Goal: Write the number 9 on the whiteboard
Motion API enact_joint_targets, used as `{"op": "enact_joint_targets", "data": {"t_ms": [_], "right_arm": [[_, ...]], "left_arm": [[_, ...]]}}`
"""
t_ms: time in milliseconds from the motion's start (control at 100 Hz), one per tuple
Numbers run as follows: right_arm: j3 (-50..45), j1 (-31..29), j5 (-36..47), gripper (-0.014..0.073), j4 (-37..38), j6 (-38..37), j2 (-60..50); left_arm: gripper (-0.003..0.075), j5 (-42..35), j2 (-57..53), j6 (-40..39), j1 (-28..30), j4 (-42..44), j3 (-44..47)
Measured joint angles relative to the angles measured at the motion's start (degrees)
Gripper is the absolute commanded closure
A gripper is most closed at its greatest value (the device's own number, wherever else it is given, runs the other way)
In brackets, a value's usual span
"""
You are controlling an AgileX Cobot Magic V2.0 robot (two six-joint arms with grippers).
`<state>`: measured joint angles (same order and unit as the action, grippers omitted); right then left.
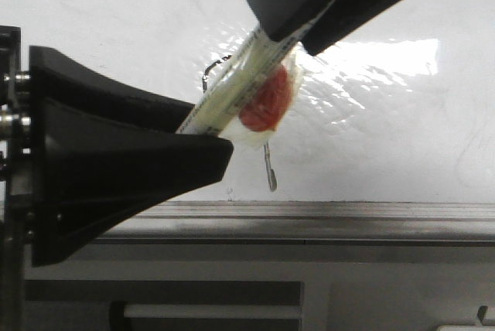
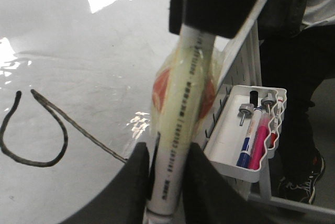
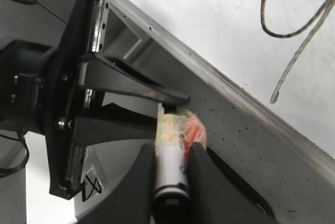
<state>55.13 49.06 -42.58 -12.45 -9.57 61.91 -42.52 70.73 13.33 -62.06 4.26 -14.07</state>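
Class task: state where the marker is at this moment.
In the front view the marker sits centre frame, slanted before the whiteboard, gripped at both ends by the left gripper and right gripper.

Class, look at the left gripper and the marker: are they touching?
Touching. In the left wrist view the left gripper has both fingers pressed against the marker barrel, with no gap on either side.

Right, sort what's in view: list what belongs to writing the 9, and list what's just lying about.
Belongs to the job:
- whiteboard
- number 9, already drawn
- marker, gripped at both ends
- left end effector
- right end effector

Lying about:
- white tray beside the board
- spare markers in that tray
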Motion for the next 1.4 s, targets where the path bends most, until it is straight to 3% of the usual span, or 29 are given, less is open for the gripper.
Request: {"op": "enact_joint_targets", "data": {"t_ms": [80,150,320,390,620,820,1400], "right_arm": [[0.0,0.0,0.0,0.0647,-0.04,0.0,0.0],[0.0,0.0,0.0,0.0583,-0.04,0.0,0.0],[0.0,0.0,0.59,0.0209,-0.13,0.0,0.0],[0.0,0.0,0.38,0.0133,-0.13,0.0,0.0],[0.0,0.0,0.38,0.0134,-0.13,0.0,0.0],[-0.09,0.0,0.38,0.0134,-0.13,0.0,0.0],[-0.09,0.0,-0.16,0.0134,-0.13,0.0,0.0]], "left_arm": [[0.0741,0.23,0.0,0.25,0.01,0.54,0.0],[0.0741,0.23,0.04,0.25,0.01,0.54,0.0],[0.0741,-0.17,0.04,-0.71,-0.07,-4.26,0.0],[0.0741,-0.45,0.04,-2.27,-0.07,-10.37,0.0],[0.0741,-0.45,0.04,-14.57,-0.07,-27.69,0.0],[0.0741,2.44,0.98,-16.78,-0.07,-38.88,-1.38],[0.074,5.23,3.1,-16.91,-0.49,-40.99,-4.62]]}}
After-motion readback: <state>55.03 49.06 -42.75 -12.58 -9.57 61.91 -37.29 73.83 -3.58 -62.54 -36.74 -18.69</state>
